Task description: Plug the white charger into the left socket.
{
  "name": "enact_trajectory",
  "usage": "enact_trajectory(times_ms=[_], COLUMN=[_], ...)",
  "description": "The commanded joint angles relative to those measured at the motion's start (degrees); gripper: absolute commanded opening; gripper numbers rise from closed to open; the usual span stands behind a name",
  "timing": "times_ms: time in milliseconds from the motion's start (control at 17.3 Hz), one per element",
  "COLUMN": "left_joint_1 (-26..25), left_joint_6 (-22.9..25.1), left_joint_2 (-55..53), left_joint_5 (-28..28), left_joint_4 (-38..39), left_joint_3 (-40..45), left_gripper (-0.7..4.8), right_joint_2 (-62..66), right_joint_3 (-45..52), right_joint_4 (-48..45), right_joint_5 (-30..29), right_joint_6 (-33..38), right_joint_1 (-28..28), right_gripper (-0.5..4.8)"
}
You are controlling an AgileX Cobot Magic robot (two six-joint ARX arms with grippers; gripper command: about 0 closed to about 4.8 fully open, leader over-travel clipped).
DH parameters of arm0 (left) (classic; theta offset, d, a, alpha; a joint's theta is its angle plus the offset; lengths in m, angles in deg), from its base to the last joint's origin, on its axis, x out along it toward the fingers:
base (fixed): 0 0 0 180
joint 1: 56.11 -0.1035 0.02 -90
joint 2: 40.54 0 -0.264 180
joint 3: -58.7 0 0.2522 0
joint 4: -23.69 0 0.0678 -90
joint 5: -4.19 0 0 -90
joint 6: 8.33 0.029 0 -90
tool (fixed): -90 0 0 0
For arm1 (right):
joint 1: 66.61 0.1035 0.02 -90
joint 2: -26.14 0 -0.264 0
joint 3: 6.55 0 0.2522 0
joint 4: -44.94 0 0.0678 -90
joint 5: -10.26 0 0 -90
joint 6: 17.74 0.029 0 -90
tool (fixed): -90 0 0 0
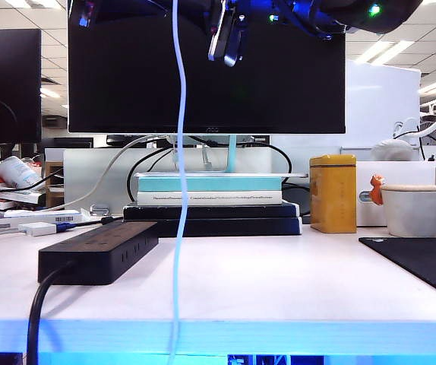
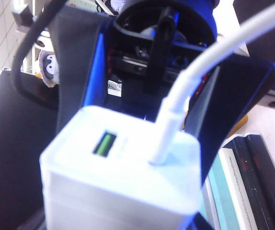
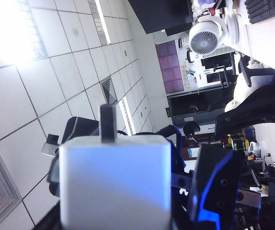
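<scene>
1. White desk in an office, seen from the exterior view. A black strip (image 1: 98,252) lies on its left part with a thick black cord (image 1: 39,312) running off the near edge. The left socket (image 1: 81,243) is in the strip's top face, which shows only as a thin sliver from this low angle, with nothing in it.
2. Behind the strip a monitor (image 1: 203,76) stands over a stack of books (image 1: 212,199). To the right are a yellow tin (image 1: 333,193), a white cup (image 1: 418,208) and a black mat (image 1: 423,262).
3. A thin white cable (image 1: 178,190) hangs from the top edge of the picture, past the monitor and over the desk's near edge. Dark arm parts crowd the top edge in front of the monitor, so both grippers are high above the desk and well apart from the strip.
4. Left wrist view: the charger (image 2: 123,187) fills the foreground and sits between the two dark fingers (image 2: 80,72) of the left gripper (image 2: 128,158), which are not yet clamped on its sides. The cable is plugged into the charger's end face, beside a green port (image 2: 104,143).
5. Right wrist view: the camera looks up at ceiling tiles (image 3: 46,81) and a desk fan (image 3: 205,39). The charger is a white block close to the lens, with one dark prong (image 3: 108,122) sticking out.
6. A finger (image 3: 214,187) of the right gripper (image 3: 132,189) stands just beside the block. Whether that gripper presses on it I cannot tell.
</scene>
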Motion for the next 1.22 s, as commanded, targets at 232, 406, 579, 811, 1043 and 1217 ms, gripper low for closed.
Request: enact_trajectory(times_ms=[232, 406, 579, 811, 1043, 1217], left_joint_1=[0.11, 0.11, 0.11, 0.07, -0.02, -0.87], left_joint_6=[-2.4, -4.0, -7.8, -17.94, -29.16, -33.99], left_joint_2=[0.2, 0.2, 0.2, 0.2, 0.04, -0.07], left_joint_5=[1.27, 1.38, 2.19, 4.46, 4.48, 4.72], left_joint_4=[0.96, 0.94, 0.94, 0.92, 0.87, 0.87], left_joint_3=[-0.13, -0.13, -0.13, -0.13, -0.13, -0.13], left_gripper=[2.31, 1.8, 1.79, 1.79, 1.79, 1.79], right_joint_2=[-0.5, -0.5, -0.5, -0.5, -0.52, -0.5], right_joint_3=[-0.44, -0.44, -0.44, -0.42, -0.39, -0.37], right_joint_4=[-1.62, -4.13, -6.16, -7.65, -8.28, -10.69], right_joint_5=[0.87, 0.76, 0.81, 0.04, -5.25, -8.0], right_joint_6=[1.49, -1.2, -7.37, -13.29, -22.25, -23.65], right_joint_1=[-0.09, -0.11, -0.13, -0.37, -2.4, -4.22], right_gripper=[0.82, 3.45, 4.79, 4.79, 4.79, 4.79])
